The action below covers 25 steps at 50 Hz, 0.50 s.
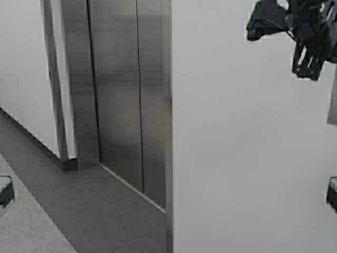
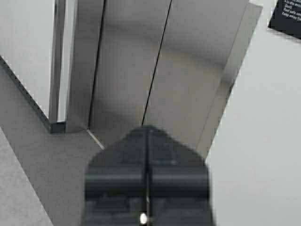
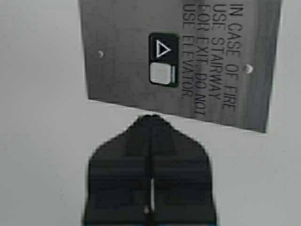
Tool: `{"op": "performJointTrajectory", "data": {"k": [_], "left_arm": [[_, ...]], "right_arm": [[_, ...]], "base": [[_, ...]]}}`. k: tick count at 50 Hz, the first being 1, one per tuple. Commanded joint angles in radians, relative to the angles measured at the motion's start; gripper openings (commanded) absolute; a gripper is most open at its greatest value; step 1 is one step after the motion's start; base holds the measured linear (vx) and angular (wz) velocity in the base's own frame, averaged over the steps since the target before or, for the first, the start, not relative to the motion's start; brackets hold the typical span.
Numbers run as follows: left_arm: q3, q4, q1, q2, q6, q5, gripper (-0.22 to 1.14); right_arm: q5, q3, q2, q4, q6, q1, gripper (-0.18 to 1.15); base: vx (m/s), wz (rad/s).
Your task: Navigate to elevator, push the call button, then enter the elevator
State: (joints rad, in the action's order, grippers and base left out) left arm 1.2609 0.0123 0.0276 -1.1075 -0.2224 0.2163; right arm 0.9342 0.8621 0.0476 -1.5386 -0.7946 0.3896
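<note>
Closed elevator [image 1: 124, 100] doors, pinched-together right gripper [image 3: 150, 120] near call button [image 3: 161, 74]

The way into the elevator [image 1: 124, 100] is being barred by its two steel leaves, which are being held together at the centre seam. Bare grey floor [image 1: 68, 195] is being left open before the threshold. A short gap of air is being kept between the right gripper [image 3: 150, 117] and the call button [image 3: 161, 74], with nothing standing between them.
</note>
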Motion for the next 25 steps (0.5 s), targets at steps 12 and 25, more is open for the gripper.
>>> {"op": "performJointTrajectory", "data": {"k": [12,25], "left_arm": [[-0.026,0.002,0.0,-0.002,-0.003,0.005,0.02],[-0.025,0.002,0.0,-0.002,-0.003,0.006,0.02]], "right_arm": [[-0.066,-0.031,-0.08,-0.124,-0.051,-0.172,0.06],[-0.092,-0.115,-0.155,-0.229,-0.098,-0.227,0.06]], "base": [[-0.01,-0.01],[-0.01,-0.01]]}}
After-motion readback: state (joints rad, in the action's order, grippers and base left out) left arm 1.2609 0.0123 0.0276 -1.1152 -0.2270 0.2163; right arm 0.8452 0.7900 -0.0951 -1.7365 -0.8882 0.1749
